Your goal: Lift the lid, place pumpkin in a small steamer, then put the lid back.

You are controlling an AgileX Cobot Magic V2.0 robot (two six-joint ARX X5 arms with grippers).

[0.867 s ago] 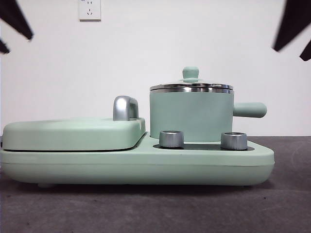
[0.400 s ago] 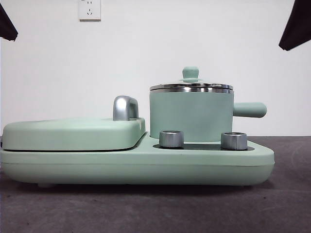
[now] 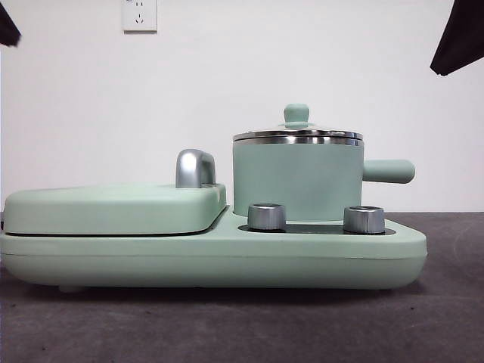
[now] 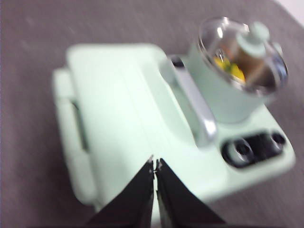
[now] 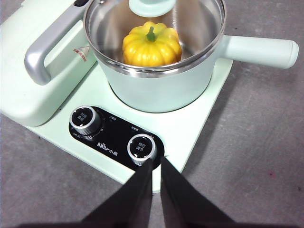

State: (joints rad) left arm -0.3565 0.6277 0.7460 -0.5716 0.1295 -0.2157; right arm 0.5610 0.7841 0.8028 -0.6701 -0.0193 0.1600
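The small steamer (image 3: 295, 181) stands on the right half of the mint-green appliance, its side handle pointing right. The lid (image 3: 297, 137) rests on its rim, knob up. Through the glass the pumpkin (image 5: 152, 45) shows inside the small steamer (image 5: 156, 90), upright with its green stem on top; it is a yellow blur (image 4: 228, 66) in the left wrist view. My right gripper (image 5: 156, 161) hangs shut and empty above the control panel. Also shut and empty, my left gripper (image 4: 155, 164) is high over the flat grill cover (image 4: 118, 109). In the front view both arms are only black tips at the top corners.
The wide grill cover (image 3: 113, 208) with a steel handle (image 3: 194, 168) fills the left half of the appliance. Two steel dials (image 3: 266, 216) (image 3: 364, 219) stand in front of the pot. Dark grey table surface (image 3: 242, 325) surrounds the base.
In the front view the left black arm tip has drawn up and outward towards the top corner; the right one has closed and risen slightly. The pot, lid and appliance have not moved.
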